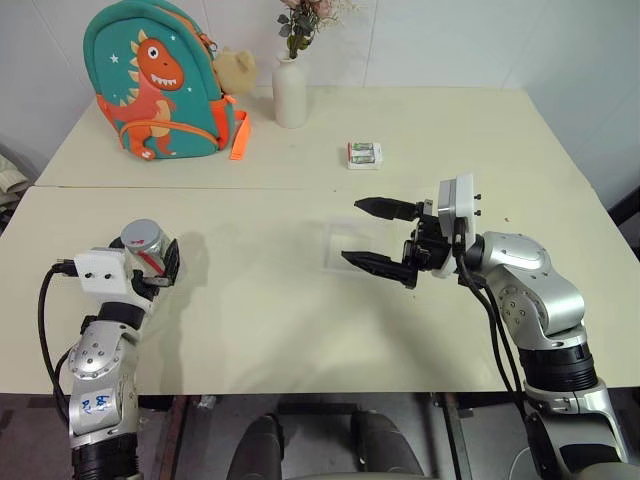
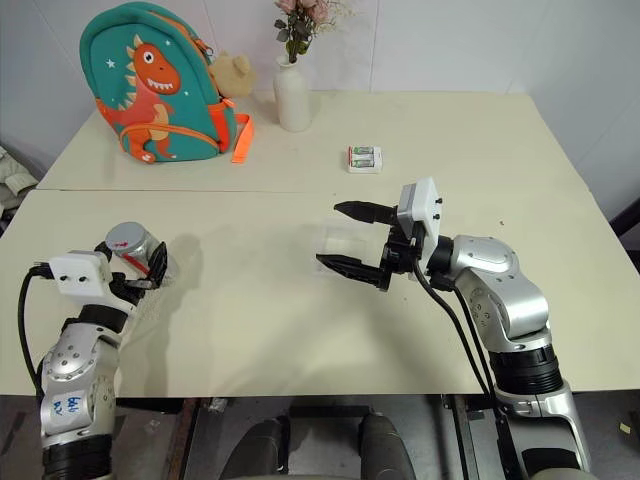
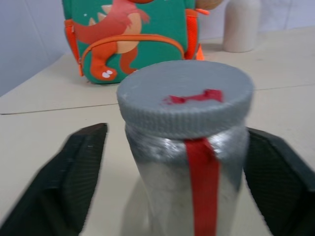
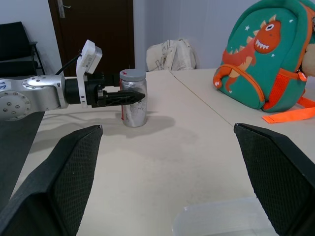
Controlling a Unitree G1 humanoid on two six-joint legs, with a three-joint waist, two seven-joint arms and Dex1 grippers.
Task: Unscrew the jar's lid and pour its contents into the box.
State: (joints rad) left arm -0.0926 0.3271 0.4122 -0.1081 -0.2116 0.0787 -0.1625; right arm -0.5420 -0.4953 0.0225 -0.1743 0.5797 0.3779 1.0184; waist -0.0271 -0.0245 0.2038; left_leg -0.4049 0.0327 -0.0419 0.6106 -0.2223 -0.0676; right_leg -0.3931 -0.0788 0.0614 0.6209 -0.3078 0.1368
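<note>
The cream counter [image 1: 300, 330] is carrying everything here. Near its front edge toward the left corner, the small clear cylindrical jar [image 1: 147, 250] is standing upright, long axis vertical, directly between the fingers of the left claw [image 1: 160, 268], the nearer arm by far. Those jaws are flanking it with gaps showing either side, not yet clamping. The right claw [image 1: 378, 235] is hanging wide open above the shallow clear plastic box [image 1: 340, 245] mid-counter. The jar's round grey ribbed lid [image 3: 186, 98] with its red mark is sitting on.

No legible text, apparently.
</note>
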